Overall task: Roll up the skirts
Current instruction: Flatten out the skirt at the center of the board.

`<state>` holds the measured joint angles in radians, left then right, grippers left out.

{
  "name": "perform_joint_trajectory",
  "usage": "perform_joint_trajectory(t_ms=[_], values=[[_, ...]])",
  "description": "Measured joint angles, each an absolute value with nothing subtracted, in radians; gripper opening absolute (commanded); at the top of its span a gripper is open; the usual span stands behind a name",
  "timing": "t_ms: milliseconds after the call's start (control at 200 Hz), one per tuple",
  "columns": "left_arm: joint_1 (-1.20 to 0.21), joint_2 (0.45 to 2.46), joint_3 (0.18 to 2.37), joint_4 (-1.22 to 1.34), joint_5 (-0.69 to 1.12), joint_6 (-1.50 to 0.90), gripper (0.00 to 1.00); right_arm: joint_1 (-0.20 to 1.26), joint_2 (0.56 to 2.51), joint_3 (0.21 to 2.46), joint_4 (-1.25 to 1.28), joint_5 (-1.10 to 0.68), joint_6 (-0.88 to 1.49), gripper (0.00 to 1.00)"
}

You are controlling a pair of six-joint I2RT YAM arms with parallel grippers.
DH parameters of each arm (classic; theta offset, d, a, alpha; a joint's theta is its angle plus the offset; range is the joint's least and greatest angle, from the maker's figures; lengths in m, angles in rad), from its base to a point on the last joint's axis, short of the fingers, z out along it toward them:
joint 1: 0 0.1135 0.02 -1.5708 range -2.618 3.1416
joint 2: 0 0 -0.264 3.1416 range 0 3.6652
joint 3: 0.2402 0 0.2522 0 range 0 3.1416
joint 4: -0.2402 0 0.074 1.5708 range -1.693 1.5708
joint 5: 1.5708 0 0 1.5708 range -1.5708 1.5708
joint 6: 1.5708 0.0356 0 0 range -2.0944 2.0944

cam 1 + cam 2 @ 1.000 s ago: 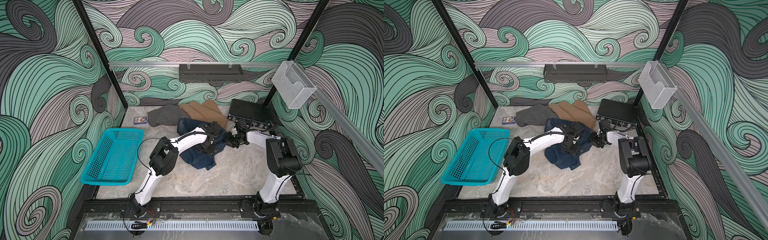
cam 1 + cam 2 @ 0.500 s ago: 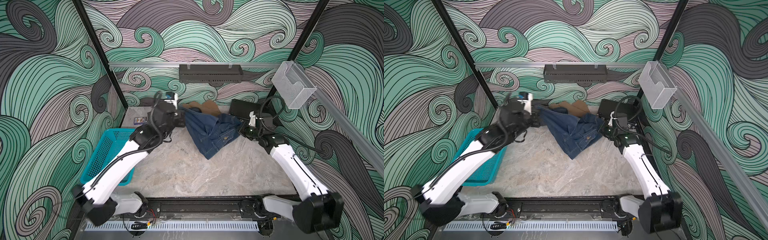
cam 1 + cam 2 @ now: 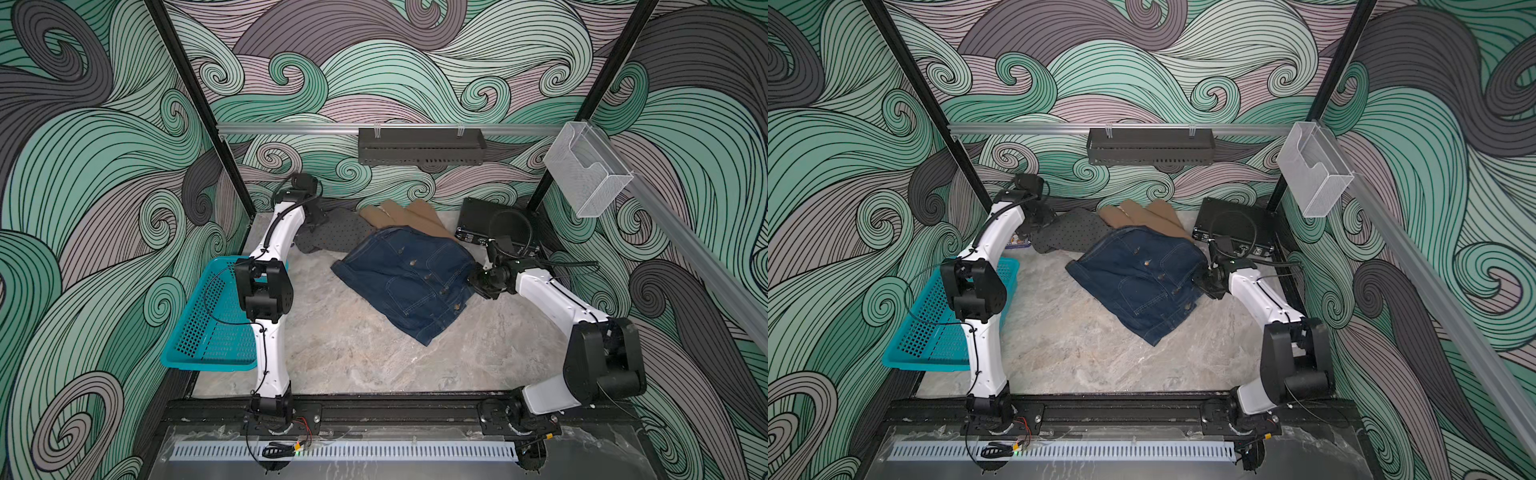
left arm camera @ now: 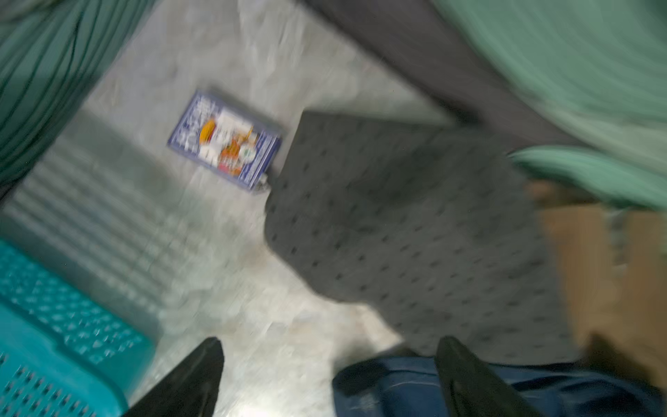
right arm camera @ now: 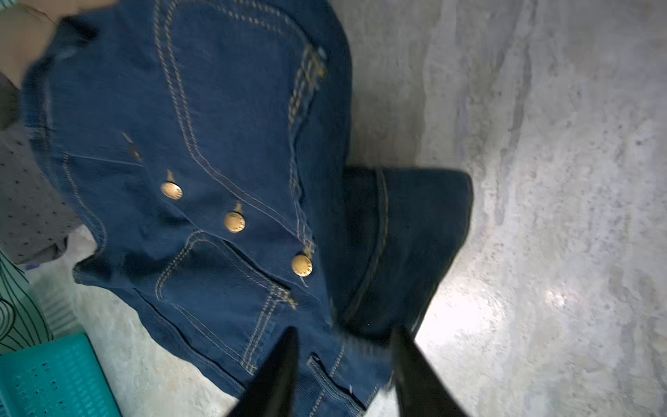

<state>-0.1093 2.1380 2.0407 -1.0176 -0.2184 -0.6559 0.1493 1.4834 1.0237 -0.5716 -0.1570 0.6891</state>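
1. I see a grey marbled tabletop inside wave-patterned walls.
2. The denim skirt lies spread flat mid-table; my right gripper sits at its right edge, jaws partly apart, gripping nothing.
3. My left gripper hangs wide apart, empty, over the far-left dotted grey skirt.

marble-look tabletop, denim skirt flat mid-table, dotted grey skirt and tan skirt behind it, black case back right, teal basket left, small blue box back left
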Motion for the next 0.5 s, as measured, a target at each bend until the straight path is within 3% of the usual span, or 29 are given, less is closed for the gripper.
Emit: perform_joint_trajectory(t_ms=[60,170,275,360,500], values=[[-0.156,2.04,1.847,-1.005,-0.194,-0.656,0.95,0.14,1.452,1.015,-0.578,-0.145,0.682,0.77],[-0.338,1.75,1.493,-0.899,-0.134,-0.683,0.99,0.116,1.389,0.999,-0.571,-0.116,0.688,0.79],[-0.54,1.553,1.297,-0.767,-0.026,-0.756,0.98,0.07,1.372,0.973,-0.551,-0.096,0.693,0.8],[-0.621,1.55,1.219,-0.667,0.07,-0.828,0.96,0.028,1.404,0.956,-0.532,-0.088,0.693,0.8],[-0.69,1.72,1.122,-0.465,0.201,-0.942,0.9,-0.025,1.529,0.962,-0.47,-0.128,0.671,0.77]])
